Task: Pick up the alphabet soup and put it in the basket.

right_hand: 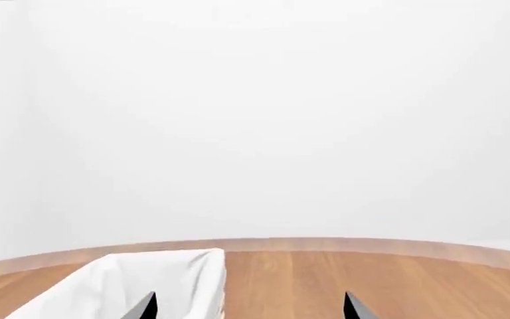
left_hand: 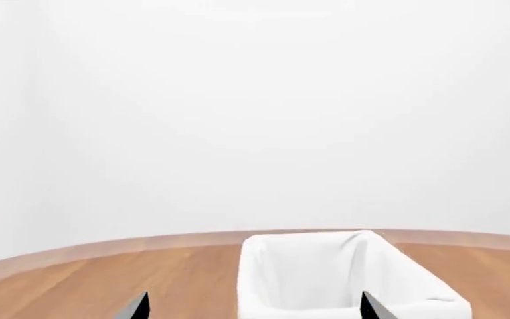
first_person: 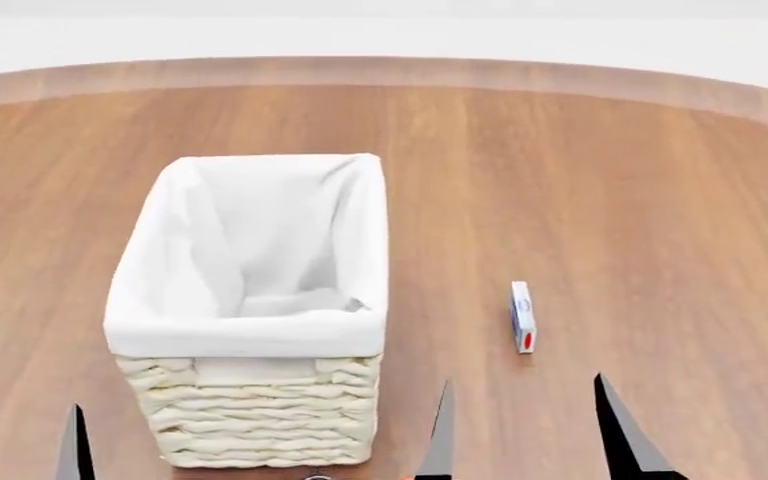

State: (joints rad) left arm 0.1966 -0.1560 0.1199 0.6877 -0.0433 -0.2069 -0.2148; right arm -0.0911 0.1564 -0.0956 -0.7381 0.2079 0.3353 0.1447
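The basket (first_person: 244, 325) stands left of centre in the head view, cream wicker with a white cloth liner over its rim, and nothing shows inside it. A can's top, likely the alphabet soup, just shows at the bottom edge of the head view, in front of the basket. My left gripper (left_hand: 255, 307) is open, and the basket (left_hand: 264, 266) stands just ahead of it. In the head view one left fingertip (first_person: 75, 445) shows beside the basket's near left corner. My right gripper (first_person: 528, 428) is open and empty, low at the near edge, right of the basket. In the right wrist view the right gripper (right_hand: 250, 306) has the basket (right_hand: 149, 269) ahead on one side.
A small white box (first_person: 523, 316) with blue and red marks lies on the wooden surface (first_person: 624, 200), right of the basket and just beyond my right gripper. The surface's curved far edge (first_person: 384, 70) meets a plain white wall.
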